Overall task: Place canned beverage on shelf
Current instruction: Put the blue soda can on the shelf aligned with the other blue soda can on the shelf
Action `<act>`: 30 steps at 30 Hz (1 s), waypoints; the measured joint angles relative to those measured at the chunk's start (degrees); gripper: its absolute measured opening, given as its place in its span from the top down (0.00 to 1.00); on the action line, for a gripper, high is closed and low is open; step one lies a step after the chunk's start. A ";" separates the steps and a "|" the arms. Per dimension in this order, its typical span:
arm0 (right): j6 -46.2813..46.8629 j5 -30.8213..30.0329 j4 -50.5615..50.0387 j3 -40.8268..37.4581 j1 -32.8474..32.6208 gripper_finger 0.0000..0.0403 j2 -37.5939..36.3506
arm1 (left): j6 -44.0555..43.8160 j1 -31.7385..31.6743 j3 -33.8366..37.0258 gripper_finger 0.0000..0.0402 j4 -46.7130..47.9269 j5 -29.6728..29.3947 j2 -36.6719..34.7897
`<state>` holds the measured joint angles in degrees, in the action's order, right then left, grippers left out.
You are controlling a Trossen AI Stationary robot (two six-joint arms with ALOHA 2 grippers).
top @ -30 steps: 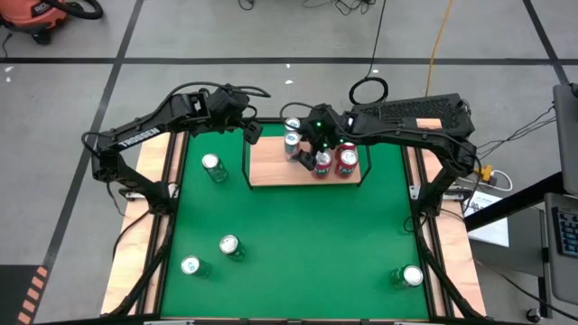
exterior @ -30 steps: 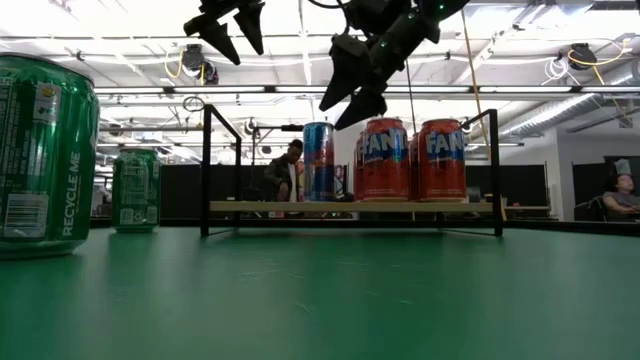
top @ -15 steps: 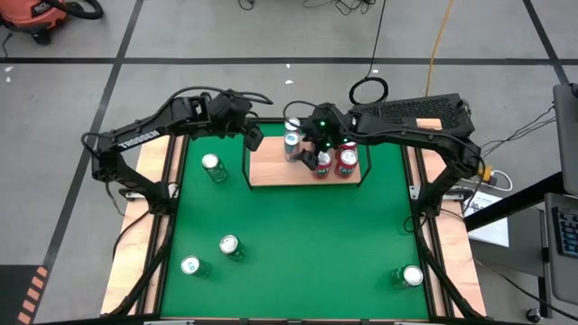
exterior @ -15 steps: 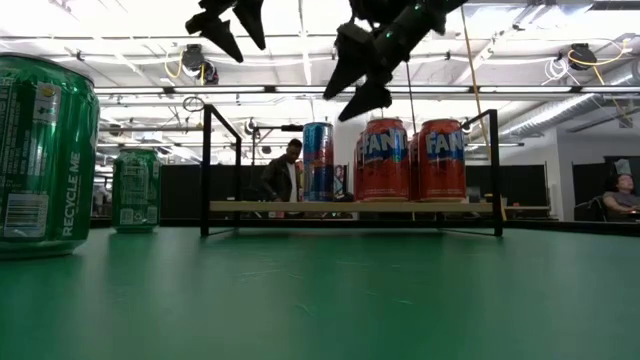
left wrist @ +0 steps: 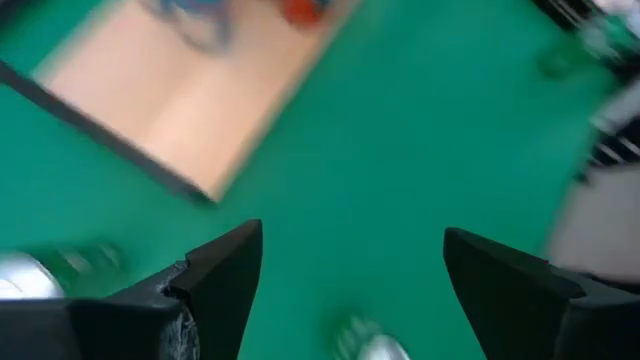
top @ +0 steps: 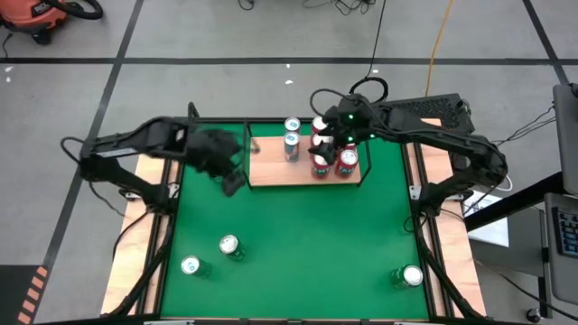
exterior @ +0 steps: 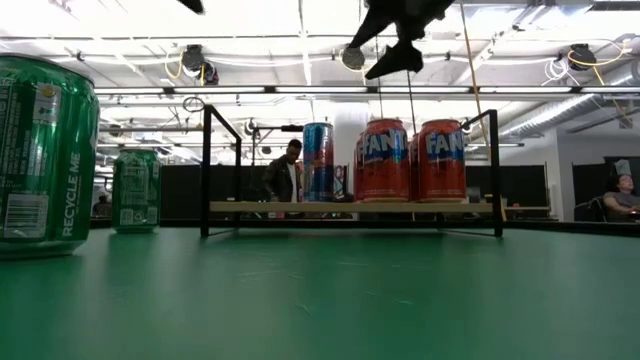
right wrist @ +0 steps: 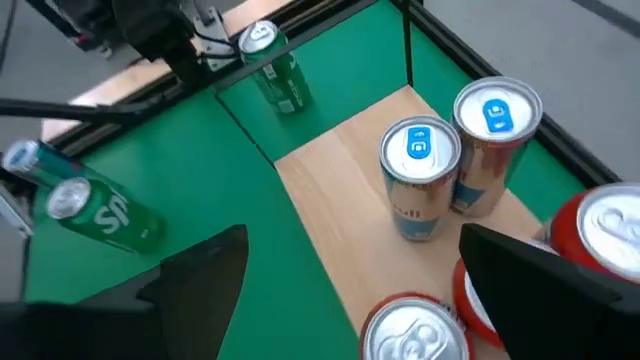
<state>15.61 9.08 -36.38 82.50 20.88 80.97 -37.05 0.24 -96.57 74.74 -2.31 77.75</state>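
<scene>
The shelf (top: 271, 168) is a light-wood board with a black rail at the table's far middle. It also shows in the low view (exterior: 350, 207) and the right wrist view (right wrist: 340, 200). On it stand two blue cans (right wrist: 418, 180) and several red Fanta cans (exterior: 382, 160). My right gripper (top: 323, 149) hangs open and empty above the red cans, clear of them (exterior: 385, 55). My left gripper (top: 232, 181) is open and empty over the green mat by the shelf's near left corner.
Green cans stand on the mat: two at the near left (top: 228, 246) (top: 190, 266), one at the near right (top: 411, 276), one by the left arm (right wrist: 277, 65). Pale wooden strips (top: 149, 226) run along the table's sides.
My left gripper has swung from beyond the shelf's far left corner toward the table's near edge, to the shelf's near left corner, staying open. My right gripper has risen above the red cans, still open. The cans have not moved.
</scene>
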 joint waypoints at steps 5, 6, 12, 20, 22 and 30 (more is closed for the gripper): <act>2.66 1.73 0.65 0.00 -0.22 0.12 -1.54 | -9.85 10.20 -0.02 0.23 6.92 1.87 -3.04; 2.57 2.56 0.52 0.00 -0.32 0.12 -1.86 | -11.15 12.33 -0.02 0.23 8.51 1.99 -3.27; -0.12 7.80 -3.30 0.00 -1.01 0.12 -3.00 | -18.07 24.91 0.27 0.23 12.78 3.39 -3.66; -0.26 12.11 -10.95 0.00 -4.67 0.12 -6.04 | -23.79 36.38 4.99 0.23 11.13 5.64 -2.18; -0.47 12.11 -11.51 0.00 -6.00 0.12 -7.14 | -25.57 38.92 7.64 0.23 8.81 6.05 -2.11; 0.47 11.99 -13.54 0.00 -10.72 0.12 -11.75 | -28.68 47.08 16.19 0.22 3.46 -1.47 -2.11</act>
<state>16.08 21.07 -49.92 82.50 10.16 69.22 -65.74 47.32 -80.39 78.20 -3.77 75.64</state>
